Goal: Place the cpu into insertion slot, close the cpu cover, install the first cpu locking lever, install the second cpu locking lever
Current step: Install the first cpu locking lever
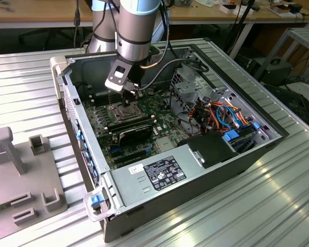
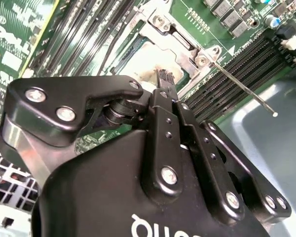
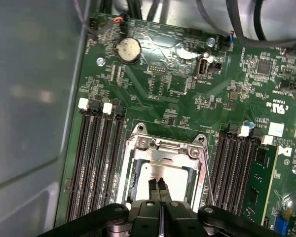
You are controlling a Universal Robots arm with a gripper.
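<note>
Your gripper (image 3: pixel 157 186) hangs at the seated cpu (image 3: pixel 177 175), fingers (image 3: pixel 152 186) pressed together.
Exterior view: it's low over the insertion slot (image 1: pixel 118 109). First wrist view: the cpu cover (image 3: pixel 163 145) lies around the chip. Second wrist view: one locking lever (image 2: pixel 245 89) juts free; closed tips likely suit pushing.

Ribbed metal table (image 1: pixel 237 206), wooden desk (image 1: pixel 41 11) behind.

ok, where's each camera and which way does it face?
Exterior view: off the arm, looking down into the open computer case; arm and claw show.
First wrist view: on the arm, facing the motherboard; shut claw over the cpu.
Second wrist view: on the arm, behind the claw body, facing the cpu cover.
Shared: both wrist views show claw and cpu.
</note>
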